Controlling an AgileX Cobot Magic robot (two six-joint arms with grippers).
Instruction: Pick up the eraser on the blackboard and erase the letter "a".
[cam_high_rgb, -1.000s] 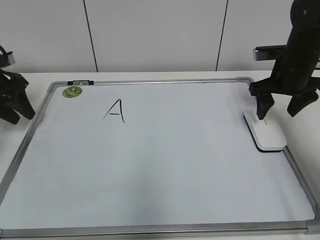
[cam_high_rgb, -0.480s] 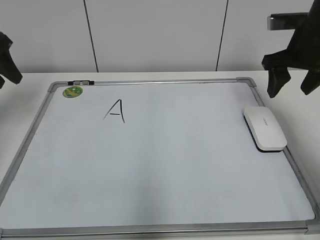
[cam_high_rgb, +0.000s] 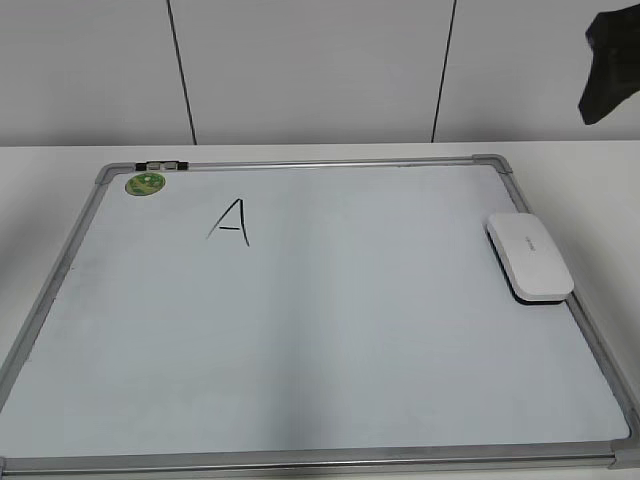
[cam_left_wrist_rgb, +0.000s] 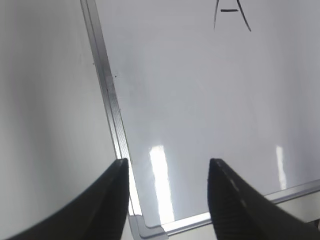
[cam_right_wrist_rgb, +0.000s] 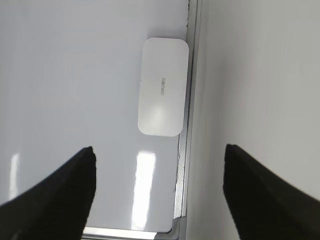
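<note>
The white eraser (cam_high_rgb: 530, 257) lies flat on the blackboard (cam_high_rgb: 330, 340) against its right frame; it also shows in the right wrist view (cam_right_wrist_rgb: 161, 93). My right gripper (cam_right_wrist_rgb: 160, 149) is open and empty, high above the eraser; only a dark part of it (cam_high_rgb: 608, 65) shows at the top right of the exterior view. My left gripper (cam_left_wrist_rgb: 168, 161) is open and empty above the board's near left corner. No lowercase letter "a" shows; the only writing is an uppercase "A" (cam_high_rgb: 231, 221), also in the left wrist view (cam_left_wrist_rgb: 231, 12).
A round green sticker (cam_high_rgb: 145, 184) sits in the board's far left corner. A small black-and-white marker (cam_high_rgb: 160, 164) lies on the top frame. The board rests on a white table (cam_high_rgb: 590, 170) before a white panelled wall.
My right gripper has risen from just above the eraser to the top right, leaving the eraser in place. My left gripper has risen out of the exterior view.
</note>
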